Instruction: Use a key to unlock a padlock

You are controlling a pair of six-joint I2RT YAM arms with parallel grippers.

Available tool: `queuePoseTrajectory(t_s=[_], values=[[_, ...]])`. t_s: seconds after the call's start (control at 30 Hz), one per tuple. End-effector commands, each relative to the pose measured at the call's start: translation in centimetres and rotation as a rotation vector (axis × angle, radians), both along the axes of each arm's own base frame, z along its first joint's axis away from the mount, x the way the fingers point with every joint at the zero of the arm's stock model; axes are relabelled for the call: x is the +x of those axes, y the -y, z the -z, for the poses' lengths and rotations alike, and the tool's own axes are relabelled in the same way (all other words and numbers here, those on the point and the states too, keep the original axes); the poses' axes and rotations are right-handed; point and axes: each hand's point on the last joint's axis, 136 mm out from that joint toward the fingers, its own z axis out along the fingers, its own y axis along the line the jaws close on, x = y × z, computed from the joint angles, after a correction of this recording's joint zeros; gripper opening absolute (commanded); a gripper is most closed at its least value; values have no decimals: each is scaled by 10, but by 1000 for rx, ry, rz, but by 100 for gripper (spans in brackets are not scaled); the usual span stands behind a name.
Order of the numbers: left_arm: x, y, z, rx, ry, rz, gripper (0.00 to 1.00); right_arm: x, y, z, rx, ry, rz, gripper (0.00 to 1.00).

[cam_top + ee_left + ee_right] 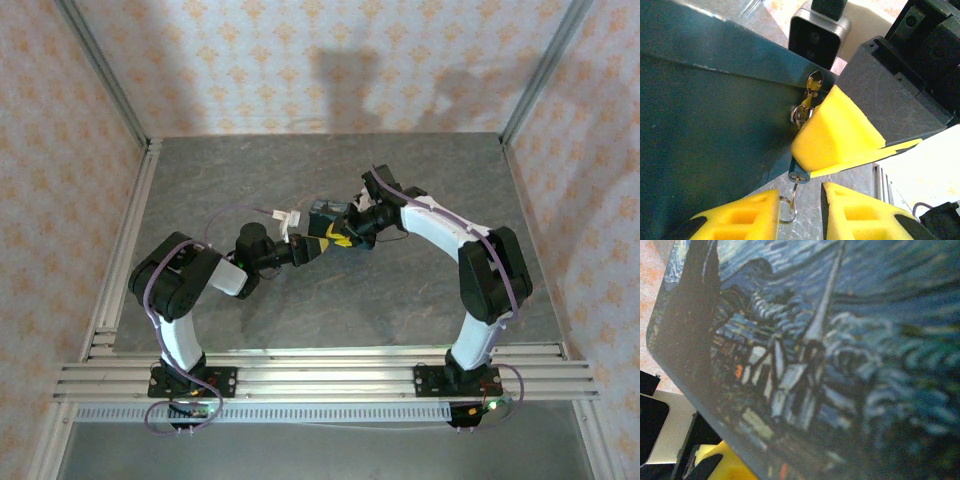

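A dark blue swirly-print box [325, 211] [705, 120] [840, 340] sits mid-table with a metal hasp [812, 82] on its edge. A small blue padlock [799, 175] hangs from it, its keyhole end facing my left wrist camera. The thin key [796, 189] is in the keyhole, and its ring [787, 209] dangles below. My right gripper [345, 235] [812, 162] is shut on the padlock body, with a yellow pad [840, 130] across it. My left gripper [312, 247] [801, 212] is open. Its yellow fingers [735, 217] straddle the key, and the ring touches the left one.
The right arm's wrist camera housing [817, 35] sits just behind the box. A white connector with cable [285, 215] lies left of the box. Aluminium rails [120, 270] run along the table's left side and near edge, and patterned walls enclose the table.
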Motion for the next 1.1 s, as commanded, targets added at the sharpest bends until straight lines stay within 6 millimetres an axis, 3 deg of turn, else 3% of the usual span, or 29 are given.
queuePoseTrajectory(t_s=[0.0,0.13,0.43,0.73,0.87,1.07], values=[[0,5,-7,-15,30,26,26,-4,-5,-13,59,-2,-15,0],[-2,7,-5,-2,29,36,19,-4,-5,-13,59,0,-14,0],[-4,9,-1,8,23,39,22,-6,-4,-14,61,3,-9,0],[-4,11,-3,12,18,45,0,-7,-3,-12,64,0,0,0],[-5,11,-1,36,18,46,0,-7,-2,-9,57,-1,7,0],[-7,11,11,93,-9,36,0,-11,3,-3,41,1,26,17]])
